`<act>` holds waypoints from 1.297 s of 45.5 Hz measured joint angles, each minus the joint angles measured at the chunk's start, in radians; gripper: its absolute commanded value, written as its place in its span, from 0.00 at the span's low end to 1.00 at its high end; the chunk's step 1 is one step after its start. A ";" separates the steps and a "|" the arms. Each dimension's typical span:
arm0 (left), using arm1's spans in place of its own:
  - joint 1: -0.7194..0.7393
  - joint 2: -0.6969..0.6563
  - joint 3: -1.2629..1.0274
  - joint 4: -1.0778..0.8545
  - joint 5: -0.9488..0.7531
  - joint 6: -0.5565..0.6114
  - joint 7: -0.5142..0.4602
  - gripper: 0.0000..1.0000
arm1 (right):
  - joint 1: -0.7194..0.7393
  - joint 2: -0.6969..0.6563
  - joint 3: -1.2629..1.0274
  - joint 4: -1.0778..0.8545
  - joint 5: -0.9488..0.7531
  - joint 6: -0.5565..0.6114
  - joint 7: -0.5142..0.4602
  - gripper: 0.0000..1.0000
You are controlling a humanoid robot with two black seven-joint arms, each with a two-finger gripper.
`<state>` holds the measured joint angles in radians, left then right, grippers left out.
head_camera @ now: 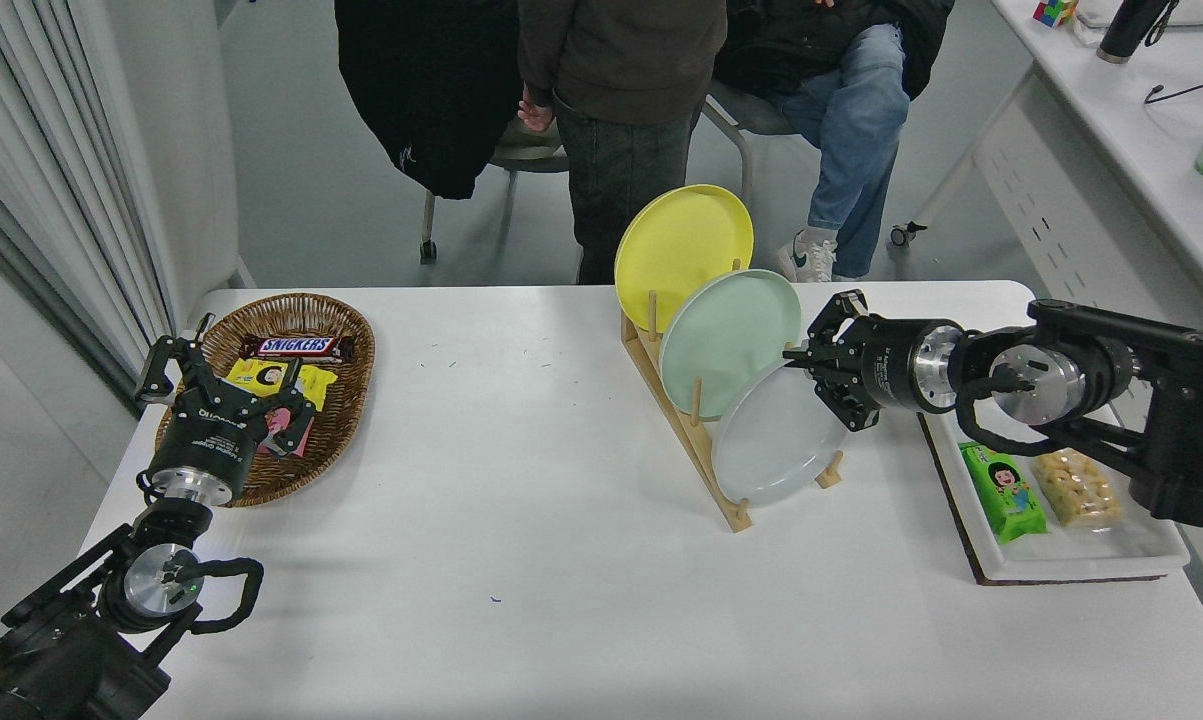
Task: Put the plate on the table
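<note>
Pale grey and smooth, the plate [776,440] stands on edge in the nearest slot of the wooden dish rack [696,445], which sits on the white table [521,520]. The right gripper [823,378] is at the plate's upper right rim, its fingers set on either side of that edge; whether they actually pinch the rim cannot be told from this angle. Just beyond the gripper's tips, one slot further into the rack, leans the mint-green plate [726,340], and past that the yellow plate [683,240]. Behind the gripper's wrist, below the forearm, a white tray [1081,555] carries a green snack packet [1004,490] and a clear bag of puffed snacks [1076,488]. The left gripper [223,385] is parked far off across the table with its fingers spread, over a wicker basket [331,440] of sweets that holds a Snickers bar [296,346].
</note>
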<state>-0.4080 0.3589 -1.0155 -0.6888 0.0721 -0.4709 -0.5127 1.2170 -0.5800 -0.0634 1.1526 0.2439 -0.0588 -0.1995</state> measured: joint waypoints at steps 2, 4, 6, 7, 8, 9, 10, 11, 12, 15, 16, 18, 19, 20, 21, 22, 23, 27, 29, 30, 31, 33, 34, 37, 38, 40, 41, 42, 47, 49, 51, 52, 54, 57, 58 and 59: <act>0.000 0.000 0.000 0.000 0.000 0.000 0.000 0.98 | 0.003 -0.003 0.000 0.003 0.000 0.003 0.000 0.00; 0.000 0.000 0.000 0.000 0.000 0.000 0.000 0.98 | 0.006 -0.006 0.000 0.006 0.000 0.006 -0.001 0.00; 0.000 0.000 0.000 0.000 0.000 0.000 0.000 0.98 | 0.010 -0.010 0.000 0.011 0.000 0.011 -0.001 0.00; 0.000 0.000 0.000 0.000 0.000 0.000 0.000 0.98 | 0.012 -0.012 0.000 0.014 0.000 0.012 -0.001 0.00; 0.000 0.000 0.000 0.000 0.000 0.000 0.000 0.98 | 0.015 -0.015 -0.002 0.017 0.000 0.014 -0.003 0.00; 0.000 0.000 0.000 0.000 0.000 0.000 0.000 0.98 | 0.017 -0.018 -0.002 0.020 0.000 0.016 -0.004 0.00; 0.000 0.000 0.000 0.000 0.000 0.000 0.000 0.98 | 0.020 -0.021 -0.003 0.022 0.000 0.018 -0.005 0.00; 0.000 0.000 0.000 0.000 0.000 0.000 0.000 0.98 | 0.023 -0.025 -0.003 0.027 0.000 0.021 -0.007 0.00; 0.000 0.000 0.000 0.000 0.000 0.000 0.000 0.98 | 0.026 -0.028 -0.004 0.029 0.000 0.023 -0.008 0.00; 0.000 0.000 0.000 0.000 0.000 0.000 0.000 0.98 | 0.036 -0.038 -0.005 0.039 0.001 0.030 -0.014 0.00; 0.000 0.000 0.000 0.000 0.000 0.000 0.001 0.98 | 0.040 -0.041 -0.005 0.041 0.001 0.032 -0.016 0.00; 0.000 0.000 0.000 0.000 0.000 0.000 0.001 0.98 | 0.048 -0.047 -0.006 0.046 0.002 0.038 -0.022 0.00; 0.000 0.000 0.000 0.000 0.000 0.000 0.001 0.98 | 0.051 -0.049 -0.006 0.048 0.002 0.039 -0.025 0.00; 0.000 0.000 0.000 0.000 0.000 0.000 0.001 0.98 | 0.057 -0.052 -0.006 0.051 0.002 0.043 -0.030 0.00; 0.000 0.000 0.000 0.000 0.000 0.000 0.001 0.98 | 0.060 -0.054 -0.007 0.053 0.002 0.044 -0.033 0.00; 0.000 0.000 0.000 0.000 0.000 0.000 0.001 0.98 | 0.064 -0.057 -0.007 0.054 0.002 0.046 -0.037 0.00; 0.000 0.000 0.000 0.000 0.000 0.000 0.001 0.98 | 0.068 -0.059 -0.007 0.056 0.002 0.049 -0.043 0.00; 0.000 0.000 0.000 0.000 0.000 0.000 0.001 0.98 | 0.089 -0.068 -0.008 0.064 0.005 0.063 -0.077 0.00; 0.000 0.000 0.000 0.000 0.000 0.000 0.001 0.98 | 0.098 -0.072 -0.009 0.067 0.007 0.069 -0.093 0.00; 0.000 0.000 0.000 0.000 0.000 0.000 0.001 0.98 | 0.105 -0.074 -0.009 0.069 0.009 0.073 -0.105 0.00; 0.000 0.000 0.000 0.000 0.000 0.000 0.001 0.98 | 0.109 -0.076 -0.009 0.070 0.010 0.075 -0.113 0.00; 0.000 0.000 0.000 0.000 0.000 0.000 0.001 0.98 | 0.124 -0.080 -0.009 0.075 0.013 0.081 -0.135 0.00; 0.000 0.000 0.000 0.000 0.000 0.000 0.001 0.98 | 0.126 -0.080 -0.009 0.076 0.013 0.081 -0.138 0.00; 0.000 0.000 0.000 0.000 0.000 0.000 0.001 0.98 | 0.145 -0.086 -0.010 0.086 0.022 0.085 -0.160 0.00; 0.000 0.000 0.000 0.000 0.000 0.000 0.001 0.98 | 0.151 -0.088 -0.010 0.090 0.025 0.086 -0.166 0.00; 0.000 0.000 0.000 0.000 0.000 0.000 0.001 0.98 | 0.163 -0.091 -0.010 0.099 0.033 0.087 -0.182 0.00; 0.000 0.000 0.000 0.000 0.000 0.000 0.000 0.98 | 0.169 -0.092 -0.010 0.103 0.038 0.088 -0.189 0.00; 0.000 0.000 0.000 0.000 0.000 0.000 0.000 0.98 | 0.178 -0.094 -0.010 0.109 0.044 0.089 -0.200 0.00; 0.000 0.000 0.000 0.000 0.000 0.000 0.000 0.98 | 0.213 -0.101 -0.012 0.128 0.077 0.092 -0.243 0.00; 0.000 0.000 0.000 0.000 0.000 0.000 0.000 0.98 | 0.227 -0.102 -0.012 0.134 0.096 0.092 -0.261 0.00; 0.000 0.000 0.000 0.000 0.000 0.000 0.000 0.98 | 0.237 -0.102 -0.013 0.140 0.111 0.092 -0.273 0.00; 0.000 0.000 0.000 0.000 0.000 0.000 0.000 0.98 | 0.245 -0.102 -0.015 0.145 0.124 0.092 -0.281 0.00; 0.000 0.000 0.000 0.000 0.000 0.000 0.000 0.98 | 0.256 -0.102 -0.020 0.150 0.140 0.092 -0.291 0.00; 0.000 0.000 0.000 0.000 0.000 0.000 0.000 0.98 | 0.279 -0.101 -0.036 0.156 0.171 0.091 -0.305 0.00; 0.000 0.000 0.000 0.000 0.000 0.000 0.000 0.98 | 0.287 -0.100 -0.041 0.158 0.179 0.091 -0.308 0.00; 0.000 0.000 0.000 0.000 0.000 0.000 0.000 0.98 | 0.297 -0.098 -0.049 0.159 0.192 0.090 -0.313 0.00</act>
<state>-0.4080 0.3589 -1.0155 -0.6888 0.0720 -0.4709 -0.5126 1.5142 -0.6776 -0.1123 1.3120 0.4361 0.0310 -0.5121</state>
